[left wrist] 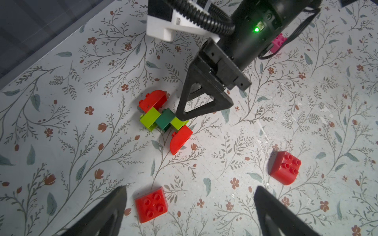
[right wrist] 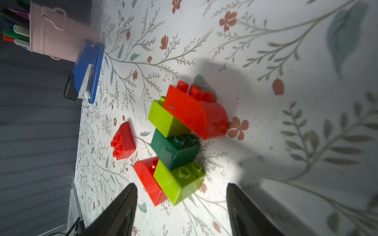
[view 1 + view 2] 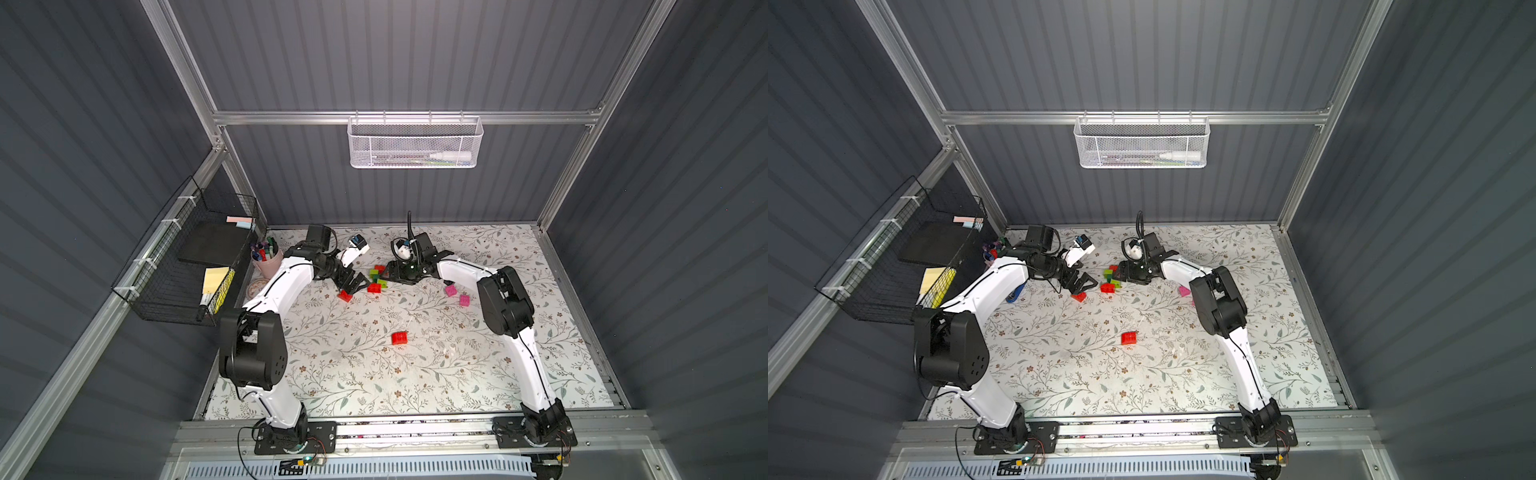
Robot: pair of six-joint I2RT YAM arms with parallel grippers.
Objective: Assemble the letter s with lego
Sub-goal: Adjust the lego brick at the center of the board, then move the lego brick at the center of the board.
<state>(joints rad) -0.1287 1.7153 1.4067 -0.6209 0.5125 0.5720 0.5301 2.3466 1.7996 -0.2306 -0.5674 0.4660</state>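
Right fingers [image 2: 120,208] stood apart, gripping nothing; stack [image 2: 176,151] lay just ahead of tips, likely left free to keep shape; left fingers [image 1: 106,212] spread wide astride red brick [image 1: 151,204], likely readying pick.

Top views high overhead, wrist cameras close, sharing brick cluster [image 1: 163,120]

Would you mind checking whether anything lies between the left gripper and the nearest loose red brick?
Nothing visible does: the red brick lies on the bare mat, between the fingers of the open left gripper.
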